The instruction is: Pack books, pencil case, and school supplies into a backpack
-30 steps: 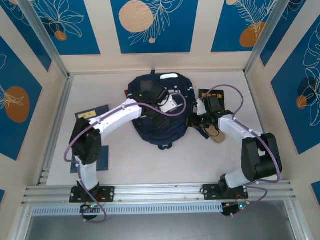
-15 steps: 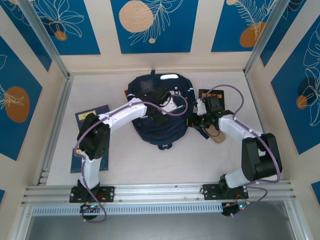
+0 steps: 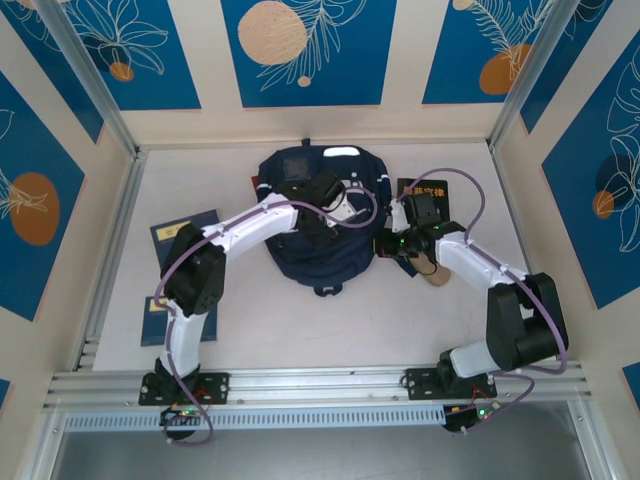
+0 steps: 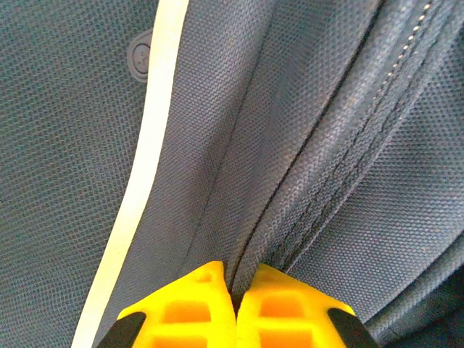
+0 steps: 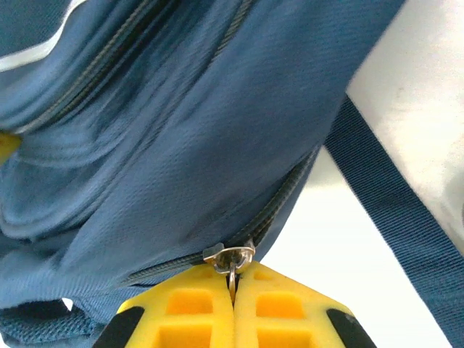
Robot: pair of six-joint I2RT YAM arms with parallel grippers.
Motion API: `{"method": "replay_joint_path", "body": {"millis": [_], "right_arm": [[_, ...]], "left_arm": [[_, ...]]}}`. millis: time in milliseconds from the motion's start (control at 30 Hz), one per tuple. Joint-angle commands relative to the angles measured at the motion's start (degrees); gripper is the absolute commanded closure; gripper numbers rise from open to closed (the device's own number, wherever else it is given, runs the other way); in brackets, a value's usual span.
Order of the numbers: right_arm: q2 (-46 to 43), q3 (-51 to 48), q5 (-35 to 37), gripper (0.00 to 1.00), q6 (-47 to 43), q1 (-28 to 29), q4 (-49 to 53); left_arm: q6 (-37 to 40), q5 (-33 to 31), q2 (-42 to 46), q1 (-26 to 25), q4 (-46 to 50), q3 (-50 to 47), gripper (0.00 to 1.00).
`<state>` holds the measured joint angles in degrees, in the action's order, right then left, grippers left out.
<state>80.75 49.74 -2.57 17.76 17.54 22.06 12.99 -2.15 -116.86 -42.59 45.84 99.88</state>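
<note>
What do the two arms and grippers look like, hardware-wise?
The left arm and right arm match: white rounded link shells, black joint housings, a purple cable looping alongside each. The left gripper and right gripper each have two bright yellow moulded plastic fingers with recessed pockets and black outer corners.

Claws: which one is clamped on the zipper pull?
The right claw, pinching the metal zipper pull on the backpack; the left claw pinches only fabric.

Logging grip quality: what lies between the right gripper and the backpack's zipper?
A small metal zipper pull, joined to the backpack and pinched in the shut right gripper. The right wrist view shows this.
</note>
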Motion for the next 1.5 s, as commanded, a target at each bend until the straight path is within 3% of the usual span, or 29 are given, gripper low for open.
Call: {"method": "replay_joint_path", "body": {"millis": [0, 133, 433, 700, 833, 933, 1067, 1133, 1233, 1333, 1467], "right_arm": [[-4.5, 0.6, 5.4, 1.00, -2.0, 4.5, 6.0], [-7.9, -1.0, 5.5, 1.00, -1.8, 6.6, 8.3], [-14.5, -5.3, -9.6, 1.00, 4.5, 11.3, 1.6], [-9.0, -5.2, -10.6, 1.00, 13.0, 18.3, -8.0], [-8.9, -6.3, -9.5, 1.00, 17.7, 18.2, -11.5], [-11.9, -7.5, -9.6, 0.89, 20.2, 14.9, -11.6], [-15.8, -6.6, -9.5, 0.56, 23.5, 10.6, -6.7], [-17.0, -5.7, -8.6, 0.45, 26.1, 8.2, -3.5], [-17.7, -3.6, -6.1, 0.36, 31.9, 3.5, 1.4], [-16.4, -1.3, -8.6, 0.35, 36.9, -1.0, 2.1], [-11.0, 3.7, -8.6, 0.34, 41.5, -2.1, 4.2]], "left_arm": [[-7.8, -5.6, 0.3, 1.2, -2.3, 4.3, 1.00], [-16.0, -9.5, 1.1, 2.2, 0.3, 6.9, 1.00], [-24.0, -2.4, 0.8, 2.6, 0.9, 10.0, 1.00], [-28.6, -0.3, 0.1, 2.8, 0.9, 11.1, 1.00], [-29.1, 0.8, 1.0, 3.5, 0.0, 9.8, 1.00], [-28.3, 2.1, 2.5, 4.1, -1.4, 7.8, 1.00], [-25.3, 5.1, 4.2, 4.6, -3.8, 5.2, 1.00], [-24.0, 6.6, 4.6, 4.6, -4.6, 4.6, 1.00], [-22.9, 8.7, 5.3, 4.6, -5.9, 3.5, 1.00], [-22.2, 9.7, 6.0, 4.6, -6.9, 2.5, 1.00], [-21.5, 10.9, 6.9, 4.6, -7.5, 1.7, 1.00]]}}
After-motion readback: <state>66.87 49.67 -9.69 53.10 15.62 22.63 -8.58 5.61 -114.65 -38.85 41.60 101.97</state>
